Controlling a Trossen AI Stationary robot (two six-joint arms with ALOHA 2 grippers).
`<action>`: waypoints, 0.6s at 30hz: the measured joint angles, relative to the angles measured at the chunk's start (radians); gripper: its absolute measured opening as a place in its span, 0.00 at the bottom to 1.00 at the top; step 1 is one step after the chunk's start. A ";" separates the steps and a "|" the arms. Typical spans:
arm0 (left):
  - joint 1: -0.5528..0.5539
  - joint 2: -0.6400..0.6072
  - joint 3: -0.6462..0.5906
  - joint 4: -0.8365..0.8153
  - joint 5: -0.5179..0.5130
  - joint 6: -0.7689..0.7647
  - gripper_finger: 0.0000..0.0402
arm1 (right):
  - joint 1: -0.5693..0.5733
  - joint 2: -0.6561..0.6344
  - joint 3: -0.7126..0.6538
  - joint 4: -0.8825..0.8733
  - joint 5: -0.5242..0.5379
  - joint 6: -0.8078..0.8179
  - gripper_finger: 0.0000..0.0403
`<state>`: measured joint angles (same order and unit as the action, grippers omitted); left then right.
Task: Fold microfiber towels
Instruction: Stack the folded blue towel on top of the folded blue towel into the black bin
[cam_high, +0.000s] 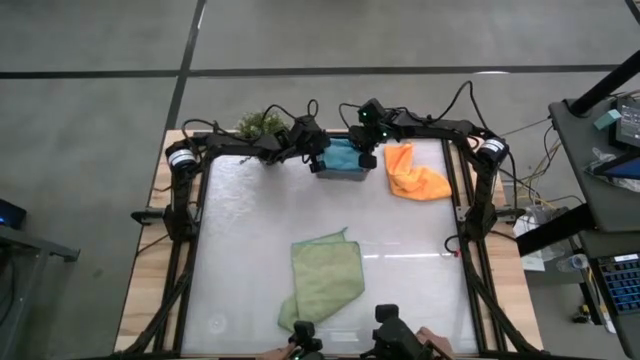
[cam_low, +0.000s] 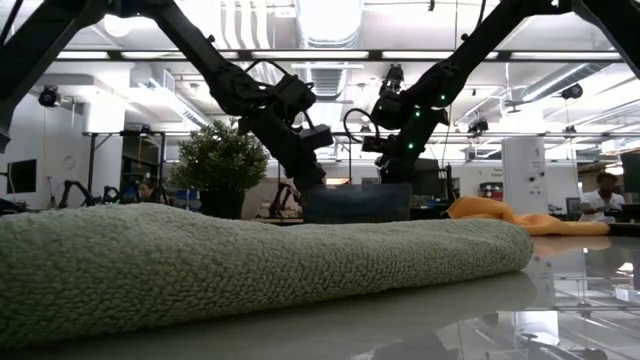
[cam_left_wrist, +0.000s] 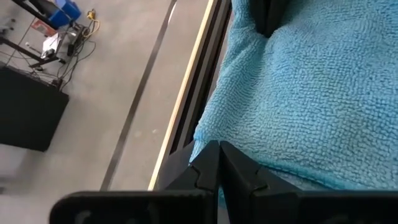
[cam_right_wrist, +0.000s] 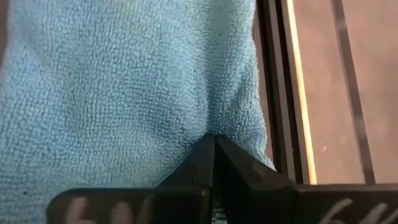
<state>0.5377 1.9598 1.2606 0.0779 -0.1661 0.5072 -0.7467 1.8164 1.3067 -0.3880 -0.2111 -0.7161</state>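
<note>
- Showing both grippers at the far edge of the tabletop (cam_high: 250, 230): the left gripper (cam_high: 318, 157) and the right gripper (cam_high: 366, 150) sit over the teal-blue towel (cam_high: 342, 158), which lies in or on the small grey bin (cam_high: 340, 174).
- Left gripper: fingers (cam_left_wrist: 205, 171) pressed together, tips at the towel's hem; whether a fold of cloth is pinched between them cannot be told.
- Right gripper (cam_right_wrist: 214, 158): fingers likewise closed, tips sunk into a crease of the teal-blue towel (cam_right_wrist: 124, 87); a pinch is likely but not certain.
- Light green towel (cam_high: 325, 278): lies loosely doubled near the tabletop's near edge, slightly left of centre.
- Orange towel (cam_high: 412, 172): crumpled by the far right corner, beside the bin.
- Potted plant (cam_high: 260, 125): stands at the far edge, left of the bin.
- Handling, as judged: looped pile suggests a light, limp, grippy cloth that drapes and bunches instead of holding shape.
- Best hold, as judged: two adjacent corners or a hem, one per gripper, so the cloth hangs flat.
</note>
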 joint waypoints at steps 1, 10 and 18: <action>0.000 0.000 0.000 -0.002 0.000 0.000 0.00 | 0.000 0.000 0.000 0.000 0.001 -0.004 0.03; -0.004 -0.025 0.010 -0.027 0.004 0.017 0.00 | 0.000 -0.028 0.012 -0.005 0.006 0.009 0.03; -0.006 -0.041 0.034 -0.022 0.008 0.032 0.00 | -0.005 -0.034 0.045 0.110 0.003 0.105 0.03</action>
<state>0.5321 1.9187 1.2945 0.0561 -0.1577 0.5396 -0.7521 1.7828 1.3516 -0.2783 -0.2079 -0.6111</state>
